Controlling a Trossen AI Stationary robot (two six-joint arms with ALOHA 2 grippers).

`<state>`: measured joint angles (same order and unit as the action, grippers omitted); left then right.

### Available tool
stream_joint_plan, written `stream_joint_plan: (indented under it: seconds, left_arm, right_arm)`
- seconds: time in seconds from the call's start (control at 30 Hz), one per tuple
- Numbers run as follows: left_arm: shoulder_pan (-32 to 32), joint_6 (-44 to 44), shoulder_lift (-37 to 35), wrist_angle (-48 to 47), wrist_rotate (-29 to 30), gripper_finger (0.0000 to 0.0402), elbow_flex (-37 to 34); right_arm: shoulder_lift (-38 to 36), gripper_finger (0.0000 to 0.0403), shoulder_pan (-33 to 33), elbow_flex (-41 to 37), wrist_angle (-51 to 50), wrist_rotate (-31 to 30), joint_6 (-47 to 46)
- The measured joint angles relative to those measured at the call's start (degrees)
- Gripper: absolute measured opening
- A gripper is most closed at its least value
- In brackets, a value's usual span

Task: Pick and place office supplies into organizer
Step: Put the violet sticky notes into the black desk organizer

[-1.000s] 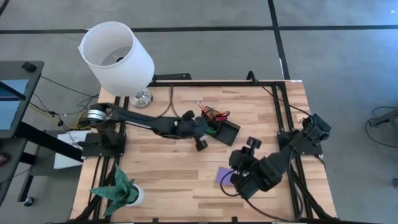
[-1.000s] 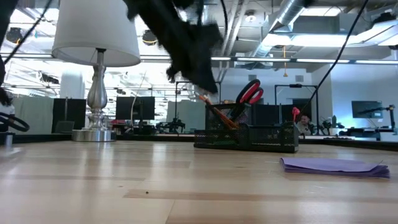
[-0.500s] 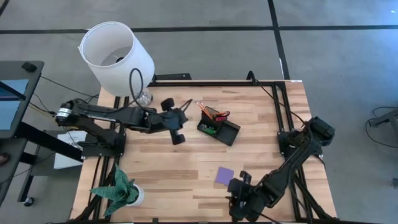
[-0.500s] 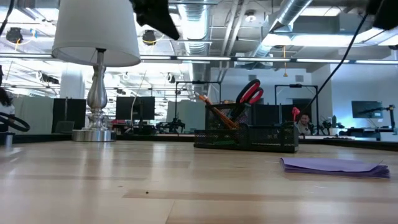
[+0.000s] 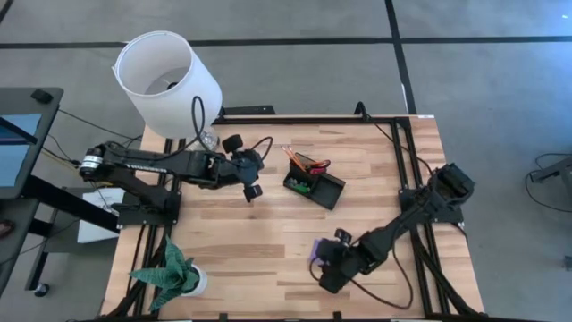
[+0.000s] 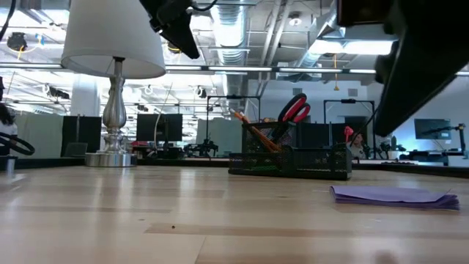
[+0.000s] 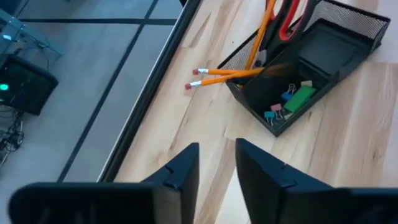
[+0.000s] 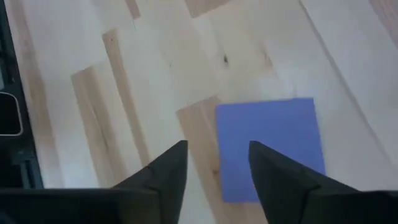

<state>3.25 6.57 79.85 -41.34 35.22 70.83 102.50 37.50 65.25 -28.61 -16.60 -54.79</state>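
Seen from above, a pale butcher-block worktop (image 5: 268, 233) of narrow wooden strips carries a small black mesh organizer (image 5: 315, 185), set at an angle near the middle. Red-handled scissors (image 5: 315, 165) and thin orange pencils (image 5: 295, 156) poke out of its taller back section. The left gripper (image 5: 251, 175) hangs just beside the organizer, and the right gripper (image 5: 327, 266) is at the near edge, partly covering a flat purple square note pad (image 5: 317, 251). A white drum lampshade (image 5: 166, 82) and a green paper plant (image 5: 170, 273) flank the left side.

At worktop height, the organizer (image 6: 290, 160) stands upright with the looped red scissors handles (image 6: 296, 109) above its wire walls; the note pad (image 6: 392, 195) lies flat, well apart from it. The lamp's turned chrome stem (image 6: 113, 110) rises at left.

From the left wrist, the left arm's jaws stand slightly apart, empty, above the wood. Beyond, the organizer (image 7: 314, 65) holds a green piece (image 7: 300, 98) and small coloured clips (image 7: 277, 111) in a low compartment; two pencils (image 7: 227, 74) with pink erasers jut over its rim.

From the right wrist, the right arm's jaws stand apart, empty, framing a corner of the smooth note pad (image 8: 273, 146).
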Motion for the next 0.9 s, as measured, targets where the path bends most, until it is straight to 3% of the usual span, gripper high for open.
stream_joint_plan:
  seconds: [0.17, 0.4, 0.53, 0.7, 0.9]
  left_arm:
    - [0.04, -0.01, 0.0, -0.07, -0.22, 0.0123, 0.0]
    - [0.02, 0.0, 0.0, -0.39, -0.24, 0.0128, 0.0]
    - [0.02, 0.02, 0.0, -0.39, -0.26, 0.0128, 0.0]
    - [0.02, 0.02, 0.0, -0.32, -0.3, 0.0128, 0.0]
    - [0.02, 0.04, -0.01, -0.35, -0.35, 0.0128, 0.0]
  right_arm:
    - [0.0, 0.0214, -1.85, 0.0, -0.12, 0.75, 5.8]
    - [0.03, 0.0278, -3.74, 0.0, -4.61, 3.39, 7.3]
    - [2.87, 0.0292, -4.82, -0.11, -5.08, 4.23, 9.04]
    - [8.55, 0.0296, -6.11, 1.4, -4.02, 10.31, 13.23]
    - [10.47, 0.0296, -7.15, 2.99, -6.9, 10.15, 14.46]
